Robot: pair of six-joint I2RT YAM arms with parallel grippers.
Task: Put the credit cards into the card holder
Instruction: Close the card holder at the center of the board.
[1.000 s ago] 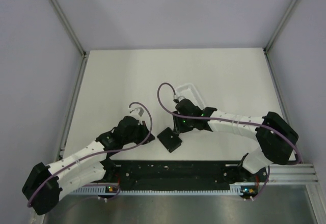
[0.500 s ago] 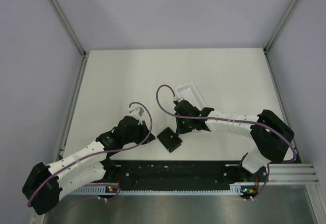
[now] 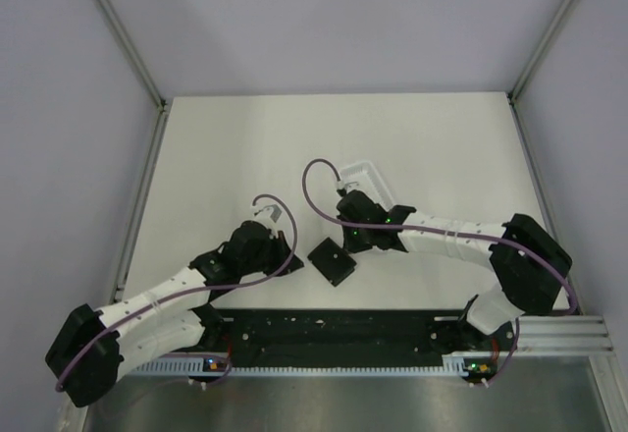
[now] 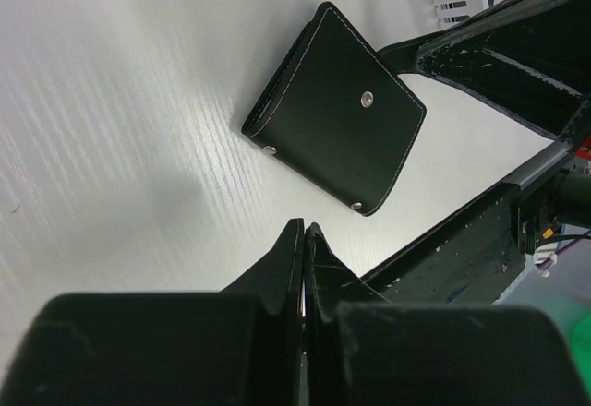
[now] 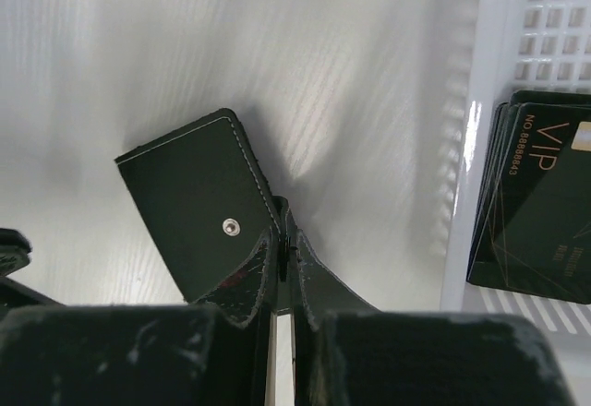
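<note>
Closed card holder flat on the surface between both arms, right claw pressed together at its stitched edge, left claw together just short of it, credit cards stacked in white tray, wide surface beyond.

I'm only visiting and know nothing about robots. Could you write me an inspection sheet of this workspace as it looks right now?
Surface: white table, no spills seen.
Job's things: black wallet closed, flat on the table; dark cards stacked in the white tray.
Clutter: nothing seen.
Grippers: left gripper shut, empty, short of the wallet; right gripper shut at the wallet's edge, whether it pinches it is unclear.
Cables: a purple cable loops over each arm, clear of the wallet.
Surroundings: grey walls, metal frame posts.
</note>
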